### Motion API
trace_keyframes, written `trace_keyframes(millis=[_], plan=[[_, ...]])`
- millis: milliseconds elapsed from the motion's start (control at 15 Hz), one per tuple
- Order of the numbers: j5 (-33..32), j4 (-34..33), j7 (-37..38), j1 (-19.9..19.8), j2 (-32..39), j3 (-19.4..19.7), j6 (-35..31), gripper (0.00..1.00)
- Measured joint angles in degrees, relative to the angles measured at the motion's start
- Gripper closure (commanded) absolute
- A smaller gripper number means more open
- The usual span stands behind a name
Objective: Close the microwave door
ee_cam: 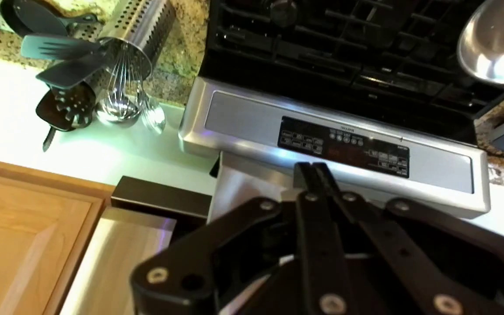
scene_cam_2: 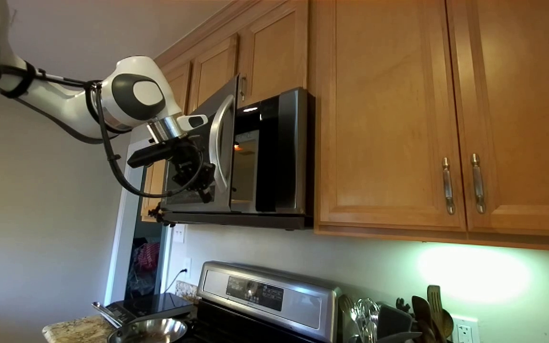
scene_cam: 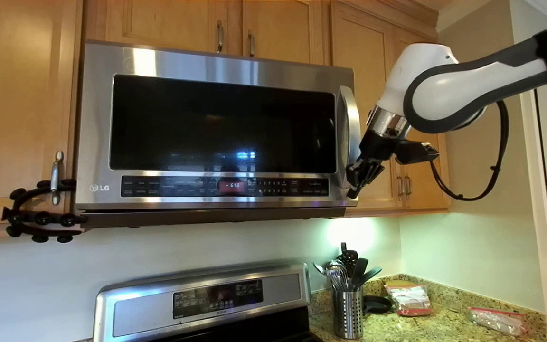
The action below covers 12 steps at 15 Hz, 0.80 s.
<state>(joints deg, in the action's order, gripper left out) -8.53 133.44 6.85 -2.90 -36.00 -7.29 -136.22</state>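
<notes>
Finding the microwave door [scene_cam: 223,128] ajar above the back edge of the stove [scene_cam: 202,304], with the gripper [ee_cam: 312,166] clenched on nothing near the lower end of the handle [scene_cam_2: 214,138], presumably balled up for pushing and set by the free edge for leverage.

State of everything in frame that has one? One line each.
Microwave door: ajar
Pincer: shut, nothing visible in it
Microwave display: lit red
Wooden cabinet doors: all look shut
Stove display: lit or off, can't tell
Perforated steel utensil holder: upright, filled with utensils
Steel frying pan: right side up
</notes>
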Motion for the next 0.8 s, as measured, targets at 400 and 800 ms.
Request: trace_keyframes(millis=[400, 800], plan=[[-3.7, -0.3, 3.2, -3.1, 4.2, -1.0, -11.6, 0.97], [-7.2, -3.4, 3.5, -6.4, 10.4, -1.4, -18.8, 0.96]])
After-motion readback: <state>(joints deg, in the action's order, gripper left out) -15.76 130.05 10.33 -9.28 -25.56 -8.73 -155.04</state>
